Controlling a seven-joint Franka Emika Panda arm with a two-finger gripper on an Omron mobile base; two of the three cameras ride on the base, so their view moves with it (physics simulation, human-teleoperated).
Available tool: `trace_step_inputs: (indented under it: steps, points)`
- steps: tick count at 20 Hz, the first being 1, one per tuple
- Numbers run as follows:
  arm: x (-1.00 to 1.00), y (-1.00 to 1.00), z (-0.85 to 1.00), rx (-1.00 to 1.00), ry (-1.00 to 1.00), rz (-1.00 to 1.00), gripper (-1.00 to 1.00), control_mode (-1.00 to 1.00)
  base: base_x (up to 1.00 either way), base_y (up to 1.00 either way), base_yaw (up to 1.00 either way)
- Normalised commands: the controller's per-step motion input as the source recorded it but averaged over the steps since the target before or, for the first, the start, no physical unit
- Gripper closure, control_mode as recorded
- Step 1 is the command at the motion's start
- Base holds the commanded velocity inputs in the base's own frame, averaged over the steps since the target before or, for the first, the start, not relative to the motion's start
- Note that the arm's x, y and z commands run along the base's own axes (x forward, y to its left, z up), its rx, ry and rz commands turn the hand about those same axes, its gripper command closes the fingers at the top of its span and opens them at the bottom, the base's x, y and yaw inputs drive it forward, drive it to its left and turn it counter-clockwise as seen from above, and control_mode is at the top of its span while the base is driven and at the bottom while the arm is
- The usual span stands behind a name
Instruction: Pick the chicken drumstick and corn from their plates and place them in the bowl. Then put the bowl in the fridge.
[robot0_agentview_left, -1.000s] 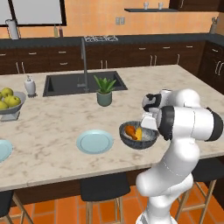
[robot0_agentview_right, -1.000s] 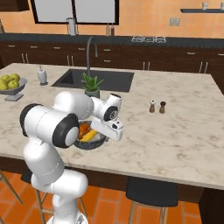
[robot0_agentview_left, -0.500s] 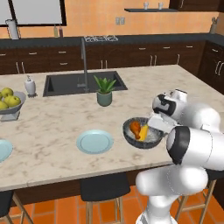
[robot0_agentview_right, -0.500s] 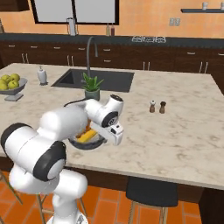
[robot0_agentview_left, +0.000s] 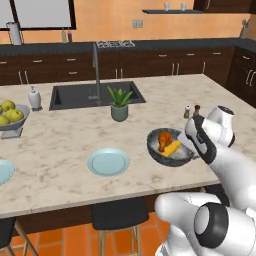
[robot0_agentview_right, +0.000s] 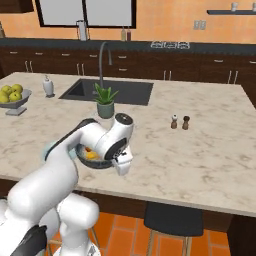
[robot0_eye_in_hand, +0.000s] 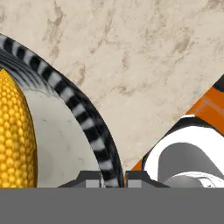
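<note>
Gripper (robot0_eye_in_hand: 113, 177) clamped on rim of bowl (robot0_agentview_left: 161, 153), holding corn (robot0_eye_in_hand: 15, 140) and chicken drumstick (robot0_agentview_left: 164, 138). Thin one-sided grip; could tilt, spill on way to fridge.

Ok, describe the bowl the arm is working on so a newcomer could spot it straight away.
On the marble island counter, go to the front edge right of the potted plant. The bowl sits there, dark grey with a ribbed rim, and the gripper is closed on that rim. Unlike the flat blue plate or the footed fruit bowl of apples, it holds the chicken drumstick and corn.
</note>
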Motion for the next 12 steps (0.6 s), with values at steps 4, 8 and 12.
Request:
trace_step_inputs:
  steps: [4,8,12]
  points:
    - [-0.13,0.0,0.26,0.0,0.06,-0.66,1.0,-1.0,0.0,0.0,0.0]
    - [-0.19,0.04,0.13,0.0,-0.04,-0.81,1.0,-1.0,0.0,0.0,0.0]
    - [-0.38,0.0,0.9,0.02,0.06,-0.26,1.0,-1.0,0.0,0.0,0.0]
